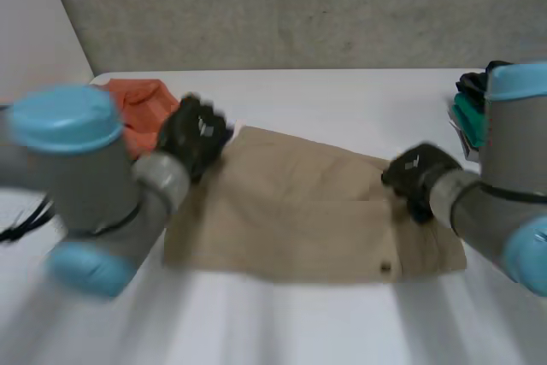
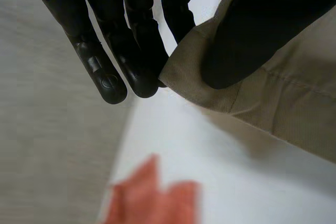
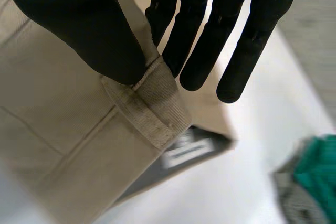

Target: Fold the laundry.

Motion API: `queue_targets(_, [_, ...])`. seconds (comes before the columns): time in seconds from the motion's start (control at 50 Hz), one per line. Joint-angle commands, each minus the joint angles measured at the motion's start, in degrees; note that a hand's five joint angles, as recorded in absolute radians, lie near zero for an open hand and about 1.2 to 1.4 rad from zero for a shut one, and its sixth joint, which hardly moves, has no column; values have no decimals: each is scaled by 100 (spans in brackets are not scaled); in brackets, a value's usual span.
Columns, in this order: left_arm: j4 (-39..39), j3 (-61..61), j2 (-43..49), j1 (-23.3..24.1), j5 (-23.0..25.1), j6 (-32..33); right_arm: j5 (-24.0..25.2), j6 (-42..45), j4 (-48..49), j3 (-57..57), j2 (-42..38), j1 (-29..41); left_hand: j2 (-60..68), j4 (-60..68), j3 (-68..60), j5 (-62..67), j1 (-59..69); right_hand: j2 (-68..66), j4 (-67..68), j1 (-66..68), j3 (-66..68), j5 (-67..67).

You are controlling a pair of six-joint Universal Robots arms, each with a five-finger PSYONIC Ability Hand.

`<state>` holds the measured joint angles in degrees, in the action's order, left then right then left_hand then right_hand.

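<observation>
Left hand (image 1: pixel 195 136), right hand (image 1: pixel 416 174): pinch-grips on far edge of tan garment (image 1: pixel 308 215); orange cloth (image 1: pixel 142 107), green cloth (image 1: pixel 467 119) beside.

Soft, even light casts faint shadow beneath the tan cloth (image 2: pixel 294 108).

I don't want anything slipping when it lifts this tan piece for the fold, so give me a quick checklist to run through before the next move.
1. Pinch of the left robot hand on the far corner of the tan garment: ok, thumb and fingers closed on it.
2. Pinch of the right robot hand on the waistband: ok, thumb on top, fingers behind.
3. Grips firm enough to lift: cannot tell.
4. Keeping the orange cloth apart from the garment: ok, bare table between them.
5. Keeping the green cloth apart from the garment: ok, it lies off to the side.
</observation>
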<state>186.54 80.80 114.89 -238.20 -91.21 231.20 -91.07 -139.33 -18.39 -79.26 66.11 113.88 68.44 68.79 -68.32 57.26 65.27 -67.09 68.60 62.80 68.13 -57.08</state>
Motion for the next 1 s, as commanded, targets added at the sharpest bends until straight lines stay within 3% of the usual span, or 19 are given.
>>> queue_targets(0.02, [831,-2628,1939,-43,-125,4,-780,-59,1038,982,-871,11,1156,1121,-1168,1274,1473,-1291,1140,1720,1187,-1292])
queue_targets(0.22, [1252,-4608,3707,-69,305,-110,-1378,169,2260,1782,-1908,81,1156,1121,-1168,1274,1473,-1291,1140,1720,1187,-1292])
queue_targets(0.24, [1323,-4652,3769,-60,331,-154,-1430,187,2357,1817,-1970,81,1156,1121,-1168,1274,1473,-331,180,760,227,-332])
queue_targets(0.26, [1393,-4687,3813,-43,349,-215,-1492,196,2453,1835,-2014,81,626,590,-637,743,942,2277,-2427,-1848,-2380,2276])
queue_targets(0.28, [1541,-4687,3839,18,367,-373,-1649,205,2689,1844,-2049,90,-4592,-4627,4580,-4475,-4276,5709,-5860,-5280,-5813,5708])
queue_targets(0.3, [1621,-4687,3840,45,376,-444,-1729,205,2805,1835,-2041,90,-5844,-5879,5832,-5726,-5527,5709,-5860,-5280,-5813,5708])
queue_targets(0.32, [1718,-4670,3840,80,376,-523,-1808,196,2919,1783,-2006,90,-5295,-5330,5283,-5178,-4979,5709,-5860,-5280,-5813,5708])
queue_targets(0.42, [1938,-4267,3472,230,314,-822,-1844,38,3272,1195,-1568,55,-5844,-5879,5832,-5726,-5527,5709,-5860,-5280,-5813,5708])
queue_targets(0.5, [2000,-3171,2393,186,332,-954,-1275,-120,3219,99,-156,37,-5844,-5879,5832,-5726,-5527,5709,-5860,-5280,-5813,5708])
queue_targets(0.58, [2000,-2213,1610,186,332,-1120,-791,-313,2782,-684,471,-15,-5844,-5879,5832,-5726,-5527,5709,-5860,-5280,-5813,5708])
queue_targets(0.68, [1974,-1008,792,186,332,-1656,-517,-1305,1955,-1267,622,-437,-5844,-5879,5832,-5726,-5527,5709,-5860,-5280,-5813,5708])
queue_targets(0.74, [1982,-584,544,203,340,-1885,-52,-1956,1602,-1583,605,-674,-5844,-5879,5832,-5726,-5527,5709,-5860,-5280,-5813,5708])
queue_targets(0.84, [2000,92,228,230,375,-2202,922,-2160,1899,-2014,491,-1077,-5844,-5879,5832,-5726,-5527,5534,-5684,-5105,-5637,5533])
queue_targets(0.88, [2009,181,192,238,376,-2220,1082,-2203,2076,-2049,351,-1184,-5844,-5879,5832,-5726,-5527,5432,-5583,-5003,-5536,5431])
queue_targets(0.94, [2018,243,192,256,376,-2229,1136,-2212,2305,-1962,-63,-1290,-5844,-5879,5832,-5726,-5527,4711,-4862,-4282,-4815,4710])
queue_targets(0.96, [2018,243,192,256,367,-2229,1109,-2195,2331,-1944,-142,-1290,-5844,-5879,5832,-5726,-5527,3926,-4076,-3497,-4029,3925])
queue_targets(0.98, [2018,252,192,256,349,-2229,1040,-2108,2453,-1935,-229,-1307,-5844,-5879,5832,-5726,-5527,-445,295,874,342,-446])
queue_targets(1.0, [2018,252,192,265,349,-2229,943,-2107,2507,-1927,-230,-1316,-5844,-5879,5832,-5726,-5527,-1282,1132,1711,1179,-1283])
